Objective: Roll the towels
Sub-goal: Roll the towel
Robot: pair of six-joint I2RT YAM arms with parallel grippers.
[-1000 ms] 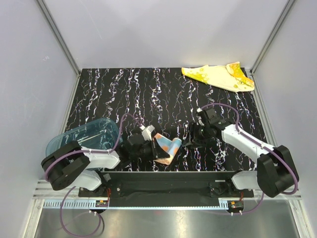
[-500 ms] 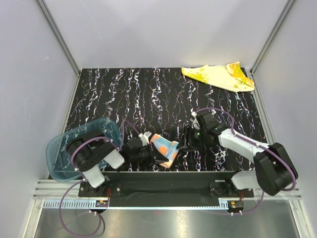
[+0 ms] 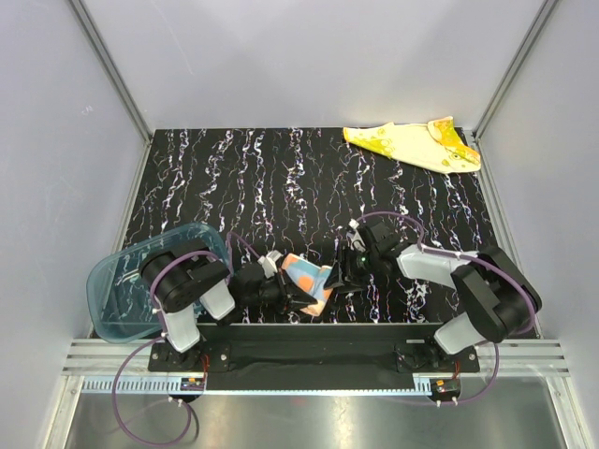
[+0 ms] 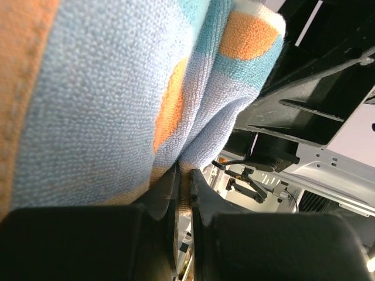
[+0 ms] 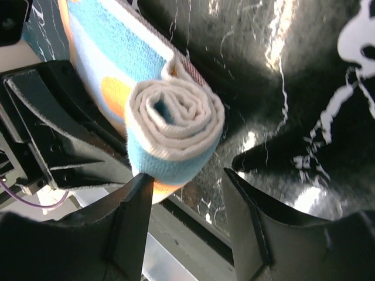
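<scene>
The orange-pink and pale blue towel (image 3: 309,281) lies near the table's front edge, partly rolled; its spiral end shows in the right wrist view (image 5: 176,126). My left gripper (image 3: 292,297) is shut on the towel's edge, and the cloth (image 4: 117,99) fills the left wrist view above the pinching jaws. My right gripper (image 3: 348,267) is open just right of the roll; its left finger (image 5: 132,225) touches the roll's underside. The yellow and cream towel (image 3: 412,143) lies flat and unrolled at the far right corner.
A translucent teal-blue tray (image 3: 154,281) sits at the front left beside the left arm's base. The black marbled table (image 3: 281,187) is walled by grey panels. The metal front rail (image 3: 309,341) runs just below the towel.
My right gripper has moved left and nearer, up to the towel's rolled end. My left arm has folded back and turned, still gripping the towel, which has shifted slightly.
</scene>
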